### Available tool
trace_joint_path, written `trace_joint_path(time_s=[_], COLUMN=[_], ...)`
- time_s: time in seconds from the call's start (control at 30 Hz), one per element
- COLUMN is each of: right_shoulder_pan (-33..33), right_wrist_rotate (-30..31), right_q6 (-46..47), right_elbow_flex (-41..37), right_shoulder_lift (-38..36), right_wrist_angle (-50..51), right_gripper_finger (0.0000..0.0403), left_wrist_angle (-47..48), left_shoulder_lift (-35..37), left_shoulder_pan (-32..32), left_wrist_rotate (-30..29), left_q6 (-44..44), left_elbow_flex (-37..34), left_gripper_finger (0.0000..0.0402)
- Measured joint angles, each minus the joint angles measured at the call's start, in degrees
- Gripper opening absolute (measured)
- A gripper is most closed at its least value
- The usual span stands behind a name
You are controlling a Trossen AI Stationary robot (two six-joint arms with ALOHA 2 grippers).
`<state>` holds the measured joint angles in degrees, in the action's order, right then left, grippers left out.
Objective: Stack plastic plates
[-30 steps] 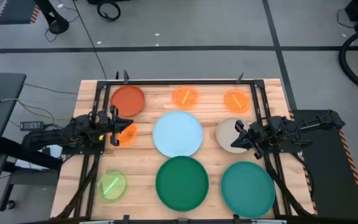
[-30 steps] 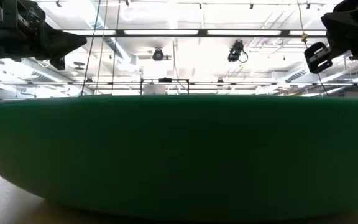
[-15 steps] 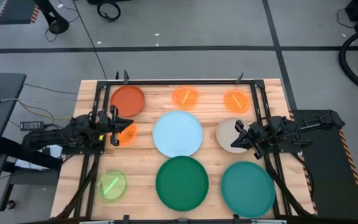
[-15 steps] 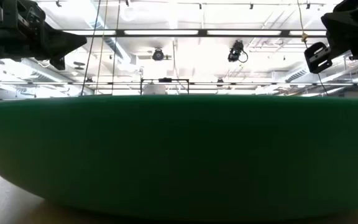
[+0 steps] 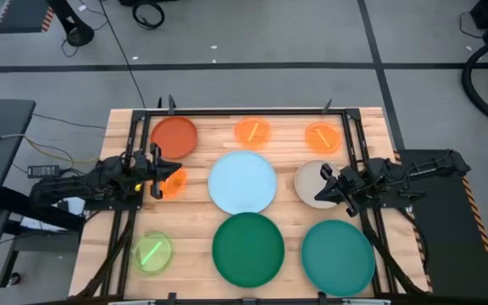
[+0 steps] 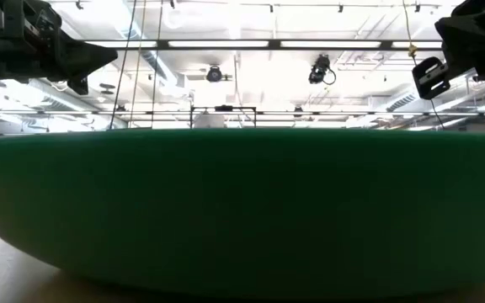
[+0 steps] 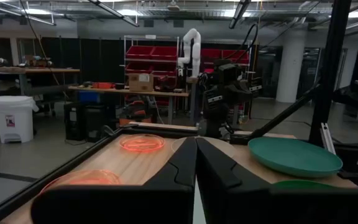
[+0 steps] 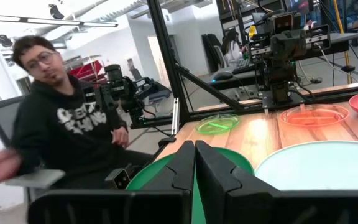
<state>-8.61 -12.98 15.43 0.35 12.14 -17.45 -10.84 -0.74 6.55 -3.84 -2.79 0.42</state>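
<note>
Nine plates lie flat on the wooden table, most apart from the others. In the high view: rust-red (image 5: 174, 135), two small orange (image 5: 252, 131) (image 5: 323, 136), light blue (image 5: 242, 181), beige (image 5: 310, 178), dark green (image 5: 247, 247), teal (image 5: 338, 257), lime green (image 5: 152, 252). A third orange plate (image 5: 174, 183) lies partly under my left gripper (image 5: 158, 173). That gripper hovers shut (image 7: 196, 155) over the table's left side. My right gripper (image 5: 321, 188) hovers shut (image 8: 194, 163) above the beige plate. The dark green plate (image 6: 242, 210) fills the low view.
Black frame rails (image 5: 352, 161) run along the table's left, right and far sides. A person (image 8: 61, 137) sits beyond the table's near edge in the right wrist view. Bare wood (image 5: 202, 207) shows between the plates.
</note>
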Motion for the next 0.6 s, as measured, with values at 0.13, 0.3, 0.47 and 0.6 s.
trace_joint_path(time_s=[0.13,0.3,0.47,0.6], right_shoulder_pan=[0.00,0.07,0.86,0.87], right_wrist_rotate=[0.00,1.34,14.58,23.09], right_q6=[-0.01,-0.45,1.52,3.94], right_elbow_flex=[-0.01,-0.01,0.00,-0.01], right_shoulder_lift=[0.00,0.01,0.37,0.42], right_wrist_angle=[0.00,-0.26,-8.19,-13.37], right_gripper_finger=[0.0025,0.0025,0.0025,0.0025], left_wrist_angle=[-0.01,-0.01,-0.01,0.09], left_shoulder_lift=[0.00,0.00,-0.01,-0.02], left_shoulder_pan=[0.01,0.01,0.00,0.02], left_wrist_rotate=[0.00,0.00,0.00,0.00], left_q6=[0.00,-0.01,-0.01,0.00], left_elbow_flex=[-0.02,-0.02,-0.02,0.00], left_gripper_finger=[0.0016,0.0016,0.0016,0.0016])
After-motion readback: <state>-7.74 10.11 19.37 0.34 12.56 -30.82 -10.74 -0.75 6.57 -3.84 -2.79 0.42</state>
